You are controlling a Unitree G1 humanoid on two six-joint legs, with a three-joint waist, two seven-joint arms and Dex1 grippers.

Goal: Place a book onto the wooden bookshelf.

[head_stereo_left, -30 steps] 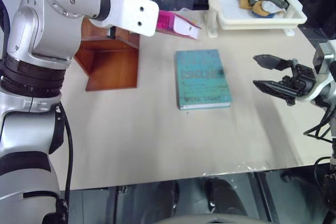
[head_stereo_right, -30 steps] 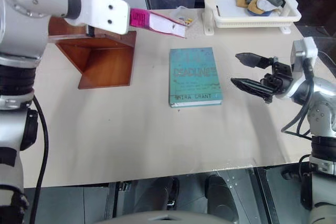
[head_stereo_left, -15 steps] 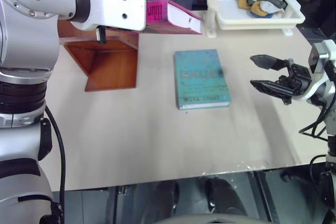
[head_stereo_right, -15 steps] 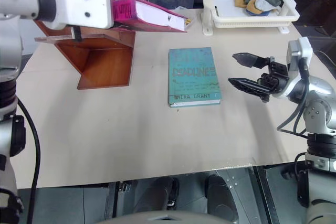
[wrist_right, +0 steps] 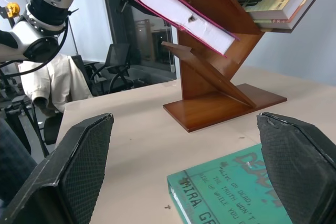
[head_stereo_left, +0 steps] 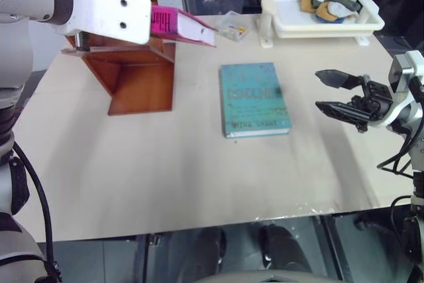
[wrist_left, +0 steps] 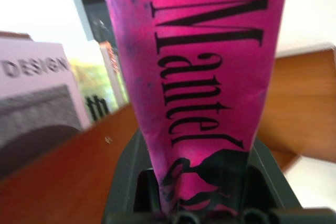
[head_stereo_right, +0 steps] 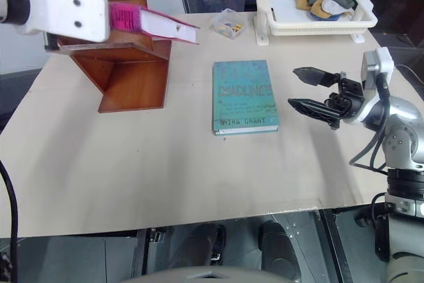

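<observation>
since a second ago the left hand (wrist_left: 194, 203) has carried the pink book (head_stereo_left: 180, 26) leftward, over the wooden bookshelf's (head_stereo_left: 136, 77) upper panel, still clamped on its spine. right hand (head_stereo_left: 341, 94) hangs open over the surface (head_stereo_left: 199, 177), beside a teal book (head_stereo_left: 255, 99).

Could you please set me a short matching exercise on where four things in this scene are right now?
Things:
1. pink book
2. teal book
3. white basket tray
4. wooden bookshelf

Places or states:
A. at the table's far right corner, holding small items
B. lying flat mid-table, cover up
C. standing on the table's far left part
D. held in the air by the left gripper, over the shelf

Pairs: 1-D, 2-B, 3-A, 4-C
</observation>
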